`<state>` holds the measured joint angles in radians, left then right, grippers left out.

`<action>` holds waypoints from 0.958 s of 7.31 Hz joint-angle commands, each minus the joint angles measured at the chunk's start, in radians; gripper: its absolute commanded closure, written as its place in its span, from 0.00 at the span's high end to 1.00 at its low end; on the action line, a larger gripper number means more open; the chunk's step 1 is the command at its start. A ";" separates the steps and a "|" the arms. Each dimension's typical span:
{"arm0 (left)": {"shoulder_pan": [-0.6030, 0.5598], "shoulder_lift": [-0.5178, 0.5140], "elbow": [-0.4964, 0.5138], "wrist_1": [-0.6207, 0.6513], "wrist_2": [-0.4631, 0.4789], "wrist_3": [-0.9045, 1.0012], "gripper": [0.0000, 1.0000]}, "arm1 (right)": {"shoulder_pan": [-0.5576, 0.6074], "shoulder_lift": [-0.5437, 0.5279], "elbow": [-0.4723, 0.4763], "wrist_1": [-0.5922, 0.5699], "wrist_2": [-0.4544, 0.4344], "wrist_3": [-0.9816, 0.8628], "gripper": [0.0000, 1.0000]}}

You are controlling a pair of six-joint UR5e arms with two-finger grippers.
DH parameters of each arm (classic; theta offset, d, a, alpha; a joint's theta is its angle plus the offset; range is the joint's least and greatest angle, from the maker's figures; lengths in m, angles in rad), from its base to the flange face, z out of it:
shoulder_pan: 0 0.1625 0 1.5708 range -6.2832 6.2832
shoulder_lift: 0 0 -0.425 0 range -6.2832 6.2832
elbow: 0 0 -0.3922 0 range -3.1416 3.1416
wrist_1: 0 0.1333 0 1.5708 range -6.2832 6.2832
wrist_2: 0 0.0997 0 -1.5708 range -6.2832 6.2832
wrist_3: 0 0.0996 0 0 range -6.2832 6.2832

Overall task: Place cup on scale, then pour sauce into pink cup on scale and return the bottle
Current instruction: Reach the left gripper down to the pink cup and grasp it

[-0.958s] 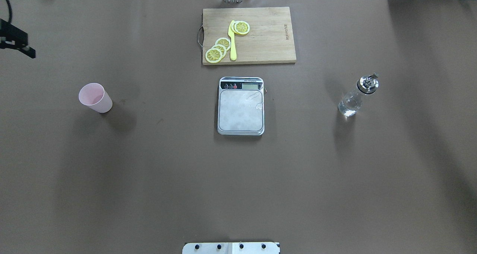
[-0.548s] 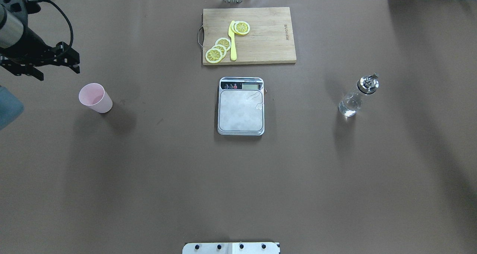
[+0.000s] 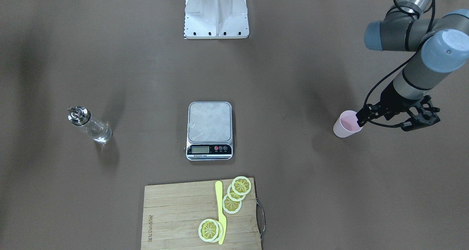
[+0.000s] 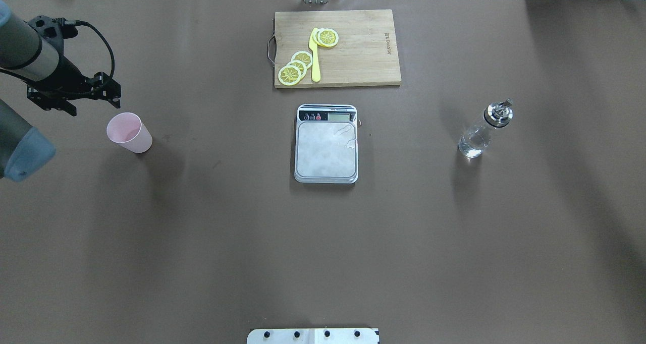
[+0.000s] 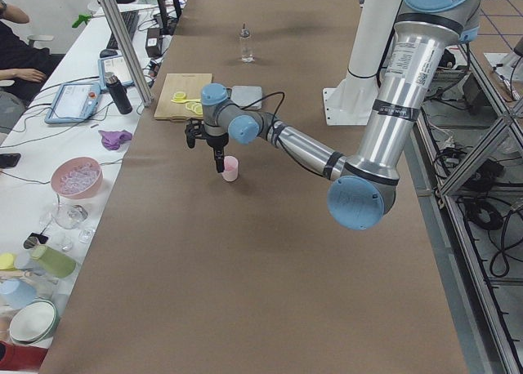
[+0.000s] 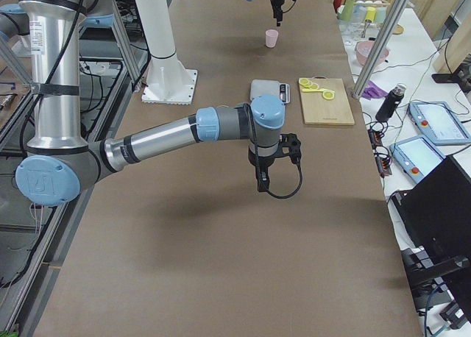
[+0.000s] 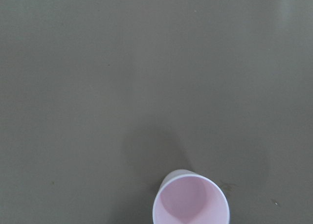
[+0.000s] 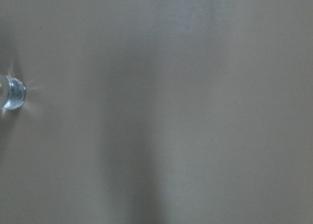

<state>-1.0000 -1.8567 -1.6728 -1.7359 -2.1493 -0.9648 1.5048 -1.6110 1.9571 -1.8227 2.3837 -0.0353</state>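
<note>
The pale pink cup (image 4: 128, 132) stands upright on the table's left side, its inside showing at the bottom of the left wrist view (image 7: 190, 202). My left gripper (image 4: 94, 106) hovers open just beyond and to the left of it, one fingertip (image 3: 361, 120) close to the rim, holding nothing. At the table's middle sits the scale (image 4: 326, 155) with a bare platform. Far right stands the clear bottle (image 4: 479, 134) with its silver spout, and its base (image 8: 12, 92) shows in the right wrist view. My right gripper (image 6: 268, 171) appears only in the exterior right view, and it is open.
A wooden cutting board (image 4: 363, 51) with lemon slices (image 4: 298, 66) and a yellow knife (image 4: 315, 56) lies behind the scale. The robot's base plate (image 3: 216, 11) is at the near edge. A side bench (image 5: 73, 178) holds bowls and bottles.
My left arm has come in from the left edge and moved right towards the cup. Cup, scale and bottle have stayed put.
</note>
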 commanded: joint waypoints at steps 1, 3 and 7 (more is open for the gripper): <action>0.037 0.011 0.015 -0.017 0.012 0.000 0.98 | 0.000 -0.001 -0.003 -0.001 0.000 0.000 1.00; 0.049 0.011 0.013 -0.017 0.012 0.001 0.84 | 0.000 -0.001 -0.003 -0.001 0.000 0.000 1.00; 0.070 0.013 0.016 -0.017 0.012 0.003 0.52 | 0.000 -0.001 -0.004 -0.001 -0.001 0.000 1.00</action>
<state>-0.9397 -1.8440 -1.6585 -1.7533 -2.1370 -0.9627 1.5048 -1.6122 1.9533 -1.8239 2.3829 -0.0353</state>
